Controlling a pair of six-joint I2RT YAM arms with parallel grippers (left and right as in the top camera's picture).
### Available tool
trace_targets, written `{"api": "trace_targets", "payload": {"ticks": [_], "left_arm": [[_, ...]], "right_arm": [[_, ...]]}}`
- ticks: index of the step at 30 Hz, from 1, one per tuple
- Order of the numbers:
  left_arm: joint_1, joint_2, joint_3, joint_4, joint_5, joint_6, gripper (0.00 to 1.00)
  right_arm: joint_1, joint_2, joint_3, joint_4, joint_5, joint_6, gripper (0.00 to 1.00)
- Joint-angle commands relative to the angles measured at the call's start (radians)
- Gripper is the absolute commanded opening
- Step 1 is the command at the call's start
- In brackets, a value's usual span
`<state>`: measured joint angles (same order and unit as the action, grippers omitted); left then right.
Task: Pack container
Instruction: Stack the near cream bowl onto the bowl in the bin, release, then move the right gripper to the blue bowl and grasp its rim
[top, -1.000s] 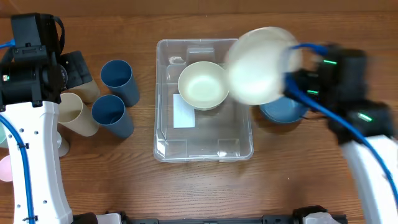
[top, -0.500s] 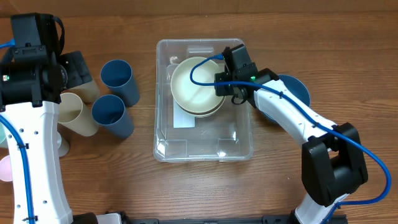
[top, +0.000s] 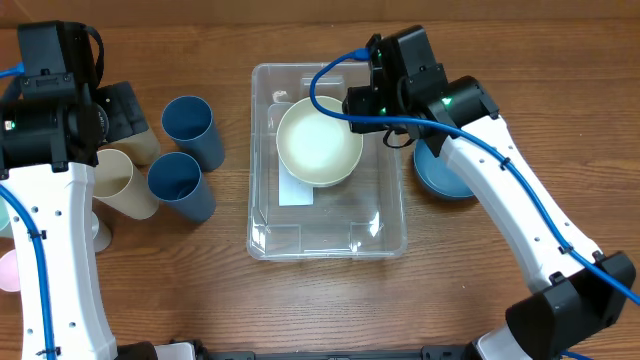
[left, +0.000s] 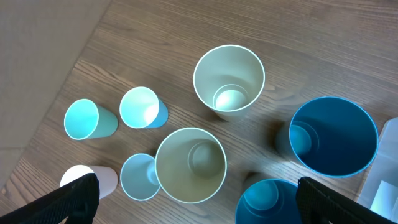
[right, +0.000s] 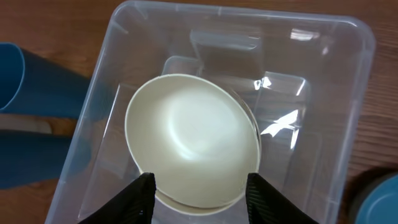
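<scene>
The clear container (top: 330, 238) sits mid-table with a white label (top: 296, 182) on its base. Two cream bowls (top: 318, 142) lie nested in its far half; the lower one shows only as a rim in the right wrist view (right: 193, 134). My right gripper (top: 378, 100) hovers over the container's far right part, open and empty, its fingers (right: 200, 186) half spread and above the bowls. My left gripper (left: 198, 199) is open and empty, high above the cups at the left.
A round blue bowl (top: 450, 175) stands right of the container. Left of it are two dark blue cups (top: 188, 125) (top: 178, 183) and cream cups (top: 118, 182). The left wrist view shows cream cups (left: 229, 73) (left: 190, 165), small pale blue cups (left: 143, 107) and a pink one (left: 87, 179).
My right arm carried a second cream bowl into the container, set it in the first bowl and let go. The gripper has since drawn up and back. The left arm has not moved.
</scene>
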<state>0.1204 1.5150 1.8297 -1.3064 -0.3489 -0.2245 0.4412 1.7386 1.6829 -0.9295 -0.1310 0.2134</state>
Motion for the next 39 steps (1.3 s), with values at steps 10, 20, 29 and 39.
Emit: {"api": "trace_targets", "payload": {"ticks": [10,20,29,39], "left_arm": [[0.005,0.003,0.024,0.002,-0.013,0.019,1.0],[0.005,0.003,0.024,0.002,-0.013,0.019,1.0],[0.005,0.003,0.024,0.002,-0.013,0.019,1.0],[0.005,0.003,0.024,0.002,-0.013,0.019,1.0]], "right_arm": [[0.0,0.294,-0.015,0.257,0.105,-0.005,0.59],[-0.022,0.278,0.033,0.262,0.114,-0.005,0.04],[-0.021,0.256,0.034,0.132,0.09,-0.005,0.56],[-0.093,-0.079,0.034,-0.061,0.092,0.058,0.6]]}}
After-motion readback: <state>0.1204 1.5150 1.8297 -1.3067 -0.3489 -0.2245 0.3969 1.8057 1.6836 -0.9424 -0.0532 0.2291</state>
